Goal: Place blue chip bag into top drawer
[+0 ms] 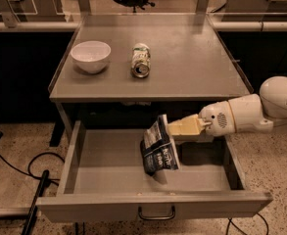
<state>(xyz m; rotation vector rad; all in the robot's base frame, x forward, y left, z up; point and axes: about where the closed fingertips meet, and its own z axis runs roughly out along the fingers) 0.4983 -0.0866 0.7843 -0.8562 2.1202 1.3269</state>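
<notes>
The blue chip bag hangs upright inside the open top drawer, right of its middle, white lettering facing me. Its lower edge sits at or just above the drawer floor; I cannot tell if it touches. My gripper reaches in from the right, shut on the bag's top edge, with its cream fingers level. The white arm extends over the drawer's right side. The drawer is pulled fully out, and its front panel carries a small dark handle.
On the grey tabletop stand a white bowl at the left and a green-and-white can lying on its side near the middle. Black cables trail on the floor at the left of the drawer.
</notes>
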